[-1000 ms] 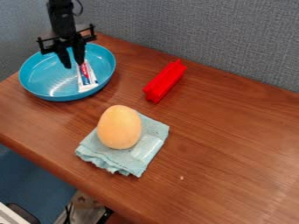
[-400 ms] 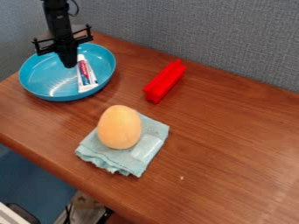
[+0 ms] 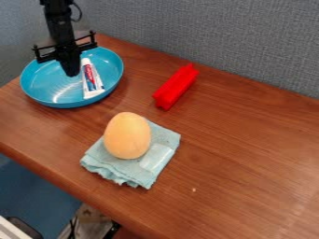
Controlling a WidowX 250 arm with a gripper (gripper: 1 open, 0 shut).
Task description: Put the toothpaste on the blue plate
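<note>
A round, shallow blue plate (image 3: 52,86) with a raised rim and a smooth, slightly glossy surface is sitting at the far left corner of a polished reddish-brown wooden table (image 3: 237,140). The toothpaste (image 3: 90,79), a small flat white tube with red and blue print, is lying inside the plate toward its right side, its long axis running roughly front to back. The black gripper (image 3: 69,67) is hanging straight down over the plate, its fingertips drawn together just left of the tube's far end; the jaws are closed with nothing visibly clasped between them, though whether the tips are brushing the tube is hard to make out at this size. The arm's upper part is running out of the top edge. A red rectangular block (image 3: 176,86) with hard, flat faces is lying diagonally near the table's middle, well apart from the plate. Nearer the front, a smooth orange egg-shaped object (image 3: 126,135) is resting on a soft, rumpled pale blue-green cloth (image 3: 152,164), which it is partly hiding. A grey textured wall is standing behind.
</note>
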